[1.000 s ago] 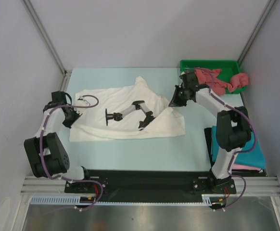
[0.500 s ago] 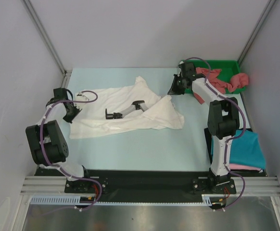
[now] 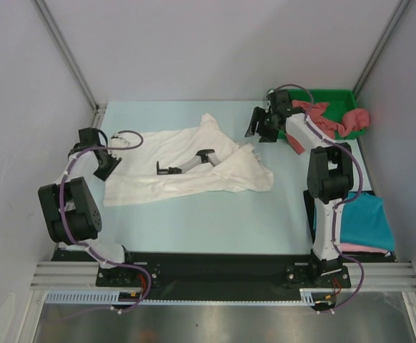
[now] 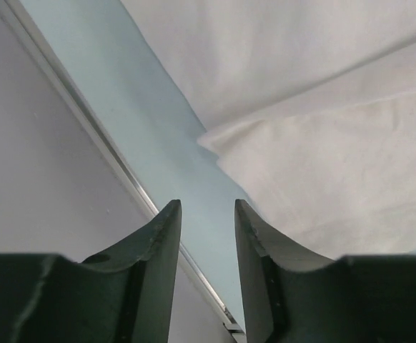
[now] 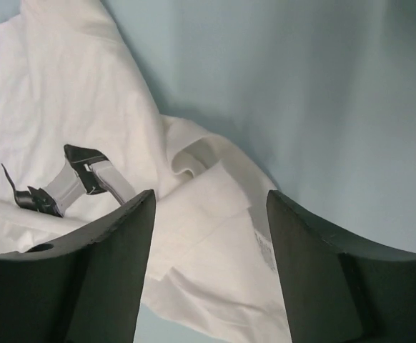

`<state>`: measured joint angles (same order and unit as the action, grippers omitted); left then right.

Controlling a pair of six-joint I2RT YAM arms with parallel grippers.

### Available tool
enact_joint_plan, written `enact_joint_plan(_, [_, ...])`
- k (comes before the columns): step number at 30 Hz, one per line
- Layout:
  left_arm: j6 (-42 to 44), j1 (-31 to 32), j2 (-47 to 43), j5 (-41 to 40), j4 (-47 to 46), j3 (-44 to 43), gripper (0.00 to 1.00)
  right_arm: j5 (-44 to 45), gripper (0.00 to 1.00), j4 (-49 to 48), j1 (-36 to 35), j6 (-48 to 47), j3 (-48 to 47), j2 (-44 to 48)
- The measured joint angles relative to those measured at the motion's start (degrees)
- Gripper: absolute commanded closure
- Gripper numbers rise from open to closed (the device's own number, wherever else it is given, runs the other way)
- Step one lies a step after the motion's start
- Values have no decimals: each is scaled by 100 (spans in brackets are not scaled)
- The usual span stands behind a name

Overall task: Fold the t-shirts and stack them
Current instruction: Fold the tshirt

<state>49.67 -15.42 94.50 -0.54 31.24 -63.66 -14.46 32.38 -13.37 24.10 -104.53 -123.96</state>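
Note:
A white t-shirt (image 3: pixel 194 170) lies spread and rumpled across the middle of the table, its right corner folded over itself (image 5: pixel 215 214). My left gripper (image 3: pixel 106 166) hangs open just off the shirt's left edge (image 4: pixel 315 150), and nothing sits between its fingers (image 4: pixel 161 229). My right gripper (image 3: pixel 259 130) hovers wide open above the shirt's right corner, near the tray, holding nothing (image 5: pixel 209 204). Dusty red t-shirts (image 3: pixel 326 120) are heaped in the green tray (image 3: pixel 312 93). A folded teal t-shirt (image 3: pixel 365 220) rests on a pink one (image 3: pixel 369 249) at the near right.
A small grey and black arm-shaped figure (image 3: pixel 186 164) shows on the white shirt, also in the right wrist view (image 5: pixel 72 179). A metal rail (image 4: pixel 115 153) and grey wall border the table close to my left gripper. A red shirt (image 3: pixel 357 120) spills over the tray's right rim.
Both grippers have opened and let go of the white shirt. Its lifted right corner has dropped onto the table. The right arm drew back toward the tray.

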Motion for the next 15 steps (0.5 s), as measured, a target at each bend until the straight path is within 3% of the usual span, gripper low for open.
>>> enact_joint_plan(4, [-17, 4, -522, 111, 15, 122, 53, 151, 32, 146, 186, -153, 455, 444])
enact_joint_plan(10, [197, 131, -2225, 518, 214, 835, 59, 317, 38, 455, 568, -323, 2461, 2177])
enact_joint_plan(15, [566, 444, -2232, 494, 374, 1843, 56, -52, 38, 420, 472, -321, 3672, 2780])
